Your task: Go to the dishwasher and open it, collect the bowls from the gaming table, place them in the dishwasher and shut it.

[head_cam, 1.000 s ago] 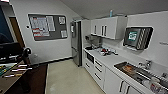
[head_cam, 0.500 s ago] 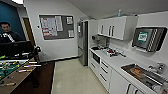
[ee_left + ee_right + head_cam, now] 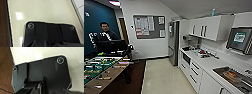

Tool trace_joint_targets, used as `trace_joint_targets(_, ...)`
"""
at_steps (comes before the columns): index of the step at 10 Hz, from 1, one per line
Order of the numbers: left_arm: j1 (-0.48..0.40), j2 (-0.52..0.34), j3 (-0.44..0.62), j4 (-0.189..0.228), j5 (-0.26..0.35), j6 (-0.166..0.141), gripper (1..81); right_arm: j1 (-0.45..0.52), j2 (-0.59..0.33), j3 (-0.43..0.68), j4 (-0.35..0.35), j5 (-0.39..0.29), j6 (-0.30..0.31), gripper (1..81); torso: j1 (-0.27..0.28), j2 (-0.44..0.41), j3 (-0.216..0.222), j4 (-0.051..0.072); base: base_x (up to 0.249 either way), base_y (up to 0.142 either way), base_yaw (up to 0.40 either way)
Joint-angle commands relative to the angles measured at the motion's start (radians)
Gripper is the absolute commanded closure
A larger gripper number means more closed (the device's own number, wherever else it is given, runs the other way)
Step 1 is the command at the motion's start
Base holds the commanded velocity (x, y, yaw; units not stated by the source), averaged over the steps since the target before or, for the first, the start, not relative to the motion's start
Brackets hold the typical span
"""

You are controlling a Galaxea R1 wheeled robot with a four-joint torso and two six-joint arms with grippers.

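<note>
The gaming table (image 3: 99,66), with a green field and rods, stands at the left in the head view. Small items lie on it, but I cannot make out the bowls among them. Across the pale floor (image 3: 161,77), a built-in unit with a darker front, the dishwasher (image 3: 186,59), sits shut in the white cabinet run below the counter (image 3: 209,63). Both wrist views look down past the robot's dark plate: pale floor (image 3: 43,11) under the left wrist, brown flooring (image 3: 5,65) beside pale floor under the right.
A person (image 3: 106,33) stands behind the gaming table with a control rig. A tall steel fridge (image 3: 173,42) closes the far end of the counter. A paper towel dispenser and white upper cabinets (image 3: 209,28) hang on the right. A noticeboard (image 3: 149,26) hangs on the back wall.
The whole head view has swung left as the camera turned. The gaming table and the person now show large at the left, and the counter has slid toward the right edge.
</note>
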Motion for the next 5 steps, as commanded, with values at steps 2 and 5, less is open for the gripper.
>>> trace_joint_targets(2,-0.057,-0.009,0.003,0.007,0.043,0.0,1.0,0.061,-0.005,-0.003,0.002,-0.064,-0.002,1.0,0.0,0.0,0.0,0.0,0.0,0.0,0.199)
trace_joint_targets(5,-0.057,-0.009,0.001,0.007,0.043,0.0,1.0,0.061,-0.003,-0.003,0.002,-0.064,0.0,1.0,0.0,0.0,0.0,0.0,0.0,0.0,0.199)
